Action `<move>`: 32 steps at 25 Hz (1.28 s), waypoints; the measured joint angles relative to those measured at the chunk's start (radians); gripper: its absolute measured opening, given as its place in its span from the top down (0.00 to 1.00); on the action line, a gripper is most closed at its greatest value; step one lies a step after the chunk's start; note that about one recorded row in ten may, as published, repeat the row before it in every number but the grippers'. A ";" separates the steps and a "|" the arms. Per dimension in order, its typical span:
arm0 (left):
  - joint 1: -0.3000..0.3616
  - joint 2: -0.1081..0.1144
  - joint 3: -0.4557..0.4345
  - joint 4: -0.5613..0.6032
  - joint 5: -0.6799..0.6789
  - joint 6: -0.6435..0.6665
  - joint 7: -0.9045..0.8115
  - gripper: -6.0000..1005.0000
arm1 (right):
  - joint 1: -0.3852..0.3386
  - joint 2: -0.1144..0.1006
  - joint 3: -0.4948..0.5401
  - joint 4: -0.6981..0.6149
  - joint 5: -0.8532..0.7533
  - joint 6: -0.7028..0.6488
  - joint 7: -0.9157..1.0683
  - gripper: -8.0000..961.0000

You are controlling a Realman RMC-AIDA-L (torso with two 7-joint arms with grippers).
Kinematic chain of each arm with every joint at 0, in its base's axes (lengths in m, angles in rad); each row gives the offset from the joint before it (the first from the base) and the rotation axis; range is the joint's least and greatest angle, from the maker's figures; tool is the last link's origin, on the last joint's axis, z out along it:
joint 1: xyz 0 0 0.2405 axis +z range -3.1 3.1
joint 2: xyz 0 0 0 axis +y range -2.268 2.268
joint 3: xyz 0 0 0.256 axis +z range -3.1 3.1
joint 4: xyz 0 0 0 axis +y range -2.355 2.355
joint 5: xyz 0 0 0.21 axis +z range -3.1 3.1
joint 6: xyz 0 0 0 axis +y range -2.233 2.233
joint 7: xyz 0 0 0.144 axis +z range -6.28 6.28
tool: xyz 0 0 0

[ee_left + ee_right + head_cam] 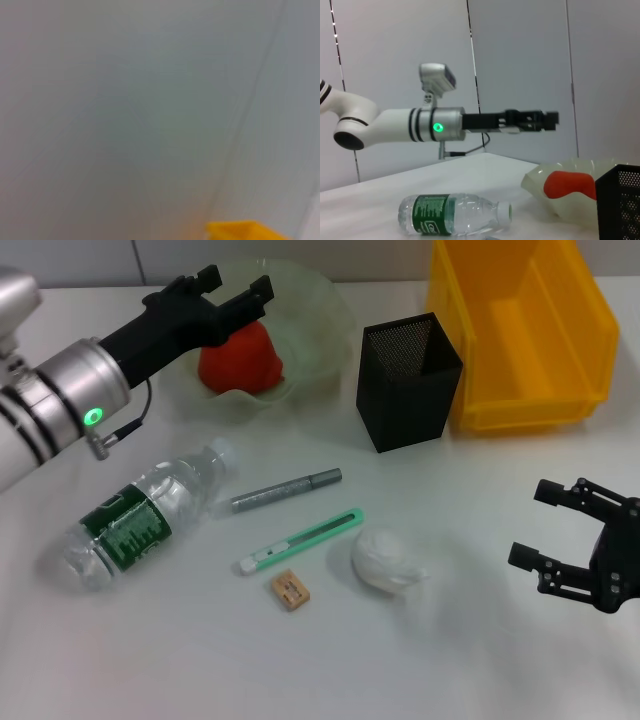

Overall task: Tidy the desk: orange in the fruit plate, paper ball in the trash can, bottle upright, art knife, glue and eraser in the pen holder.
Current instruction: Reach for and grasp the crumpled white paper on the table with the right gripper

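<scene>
Hovering released over the orange (240,358) — left claw (236,290); pen holder (410,383) beside, right claw (560,525) released.

A grey marker pen (287,490) lies on the white desk (470,640).

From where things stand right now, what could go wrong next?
The left gripper hangs open over the orange in the fruit plate; dropping lower could tip the plate. The bottle lies on its side and may roll when gripped. The paper ball sits close to the art knife, so the right gripper could knock it.
</scene>
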 joint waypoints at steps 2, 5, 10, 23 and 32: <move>0.043 0.006 0.021 0.048 0.022 0.085 -0.046 0.15 | 0.002 0.000 0.000 0.000 0.001 0.000 0.001 0.17; 0.138 0.008 0.067 0.169 0.062 0.200 -0.123 0.16 | 0.010 0.000 0.001 0.000 0.002 -0.001 0.010 0.17; 0.261 0.045 0.103 0.262 0.106 0.402 -0.160 0.16 | 0.033 -0.003 0.000 0.001 0.003 -0.001 0.053 0.17; 0.379 0.158 0.090 0.261 0.242 0.697 -0.149 0.16 | 0.047 0.000 0.000 0.001 -0.001 -0.006 0.076 0.17; 0.395 0.156 0.086 0.261 0.242 0.724 -0.113 0.17 | 0.044 0.000 0.002 0.005 0.001 -0.012 0.077 0.18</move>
